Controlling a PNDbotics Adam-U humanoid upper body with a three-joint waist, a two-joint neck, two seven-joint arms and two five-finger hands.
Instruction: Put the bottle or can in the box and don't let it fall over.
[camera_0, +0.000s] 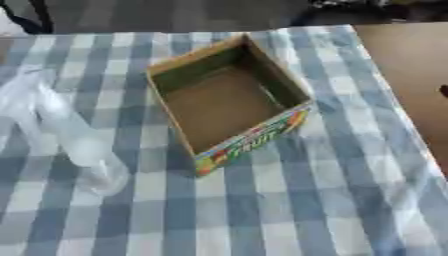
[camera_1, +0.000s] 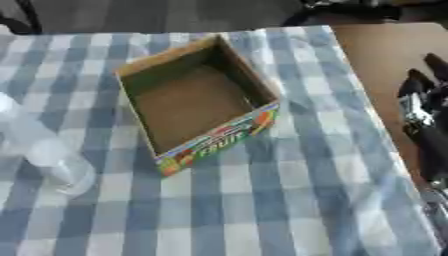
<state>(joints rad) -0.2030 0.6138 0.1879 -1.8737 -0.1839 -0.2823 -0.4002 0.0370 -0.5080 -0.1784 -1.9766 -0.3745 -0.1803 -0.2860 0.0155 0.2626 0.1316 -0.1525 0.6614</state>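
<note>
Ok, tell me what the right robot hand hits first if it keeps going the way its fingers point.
The right robot hand points up the picture, along the bare brown table beside the checked cloth. That line looks free; the box lies off to its left. Depth is unclear.

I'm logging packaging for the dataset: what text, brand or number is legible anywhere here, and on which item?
"FRUIT": on the colourful front side of the open cardboard box, in large letters.
Other printing on that side: coloured shapes only, too blurred to read.
Clear plastic bottle left of the box: no label or text can be made out.
Checked tablecloth: none.
</note>
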